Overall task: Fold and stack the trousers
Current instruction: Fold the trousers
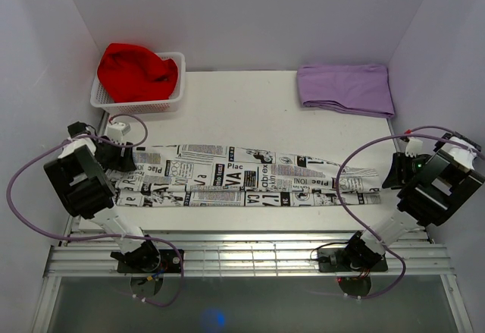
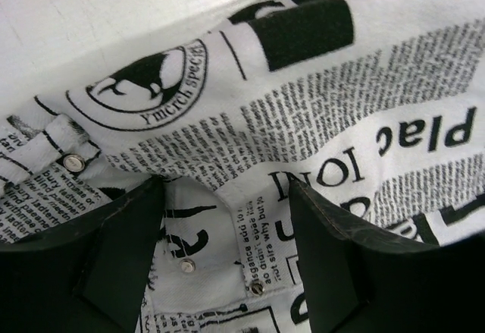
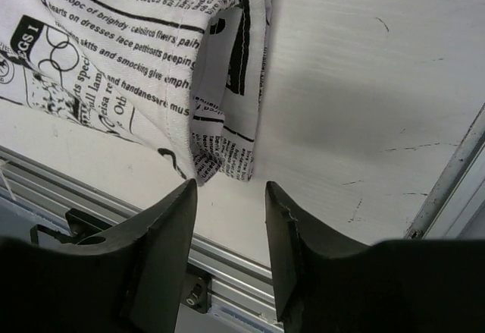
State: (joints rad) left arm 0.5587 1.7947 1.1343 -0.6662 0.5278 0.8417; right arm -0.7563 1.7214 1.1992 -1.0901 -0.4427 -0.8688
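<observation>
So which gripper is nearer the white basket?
Left. The left gripper is just this side of the basket, at the trousers' waist; the right gripper is far off at their hem end.

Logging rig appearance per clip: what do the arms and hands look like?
The left arm and right arm are blocky black segments with white wrist parts, black bases on an aluminium rail, and looping purple cables. The left hand and right hand each have two broad, matte-black fingers.
</observation>
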